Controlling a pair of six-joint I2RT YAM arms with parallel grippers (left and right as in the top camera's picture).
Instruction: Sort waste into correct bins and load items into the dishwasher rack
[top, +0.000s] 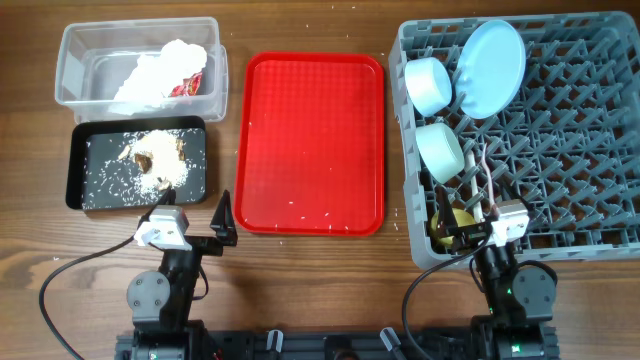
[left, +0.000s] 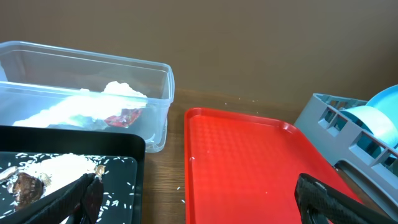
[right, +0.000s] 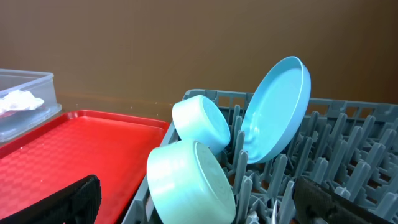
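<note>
The grey dishwasher rack at the right holds the pale-blue plate on edge, two mint bowls, the yellow cup and white cutlery. The clear tub holds crumpled white paper and the red wrapper. The black tray holds brown scraps and rice. My left gripper is open and empty between the black tray and the red tray. My right gripper is open over the rack's near left corner, just short of the near bowl.
The red serving tray lies in the middle with a few rice grains on it. Loose grains lie on the wooden table beside it. In the right wrist view the plate and far bowl stand ahead among the pegs.
</note>
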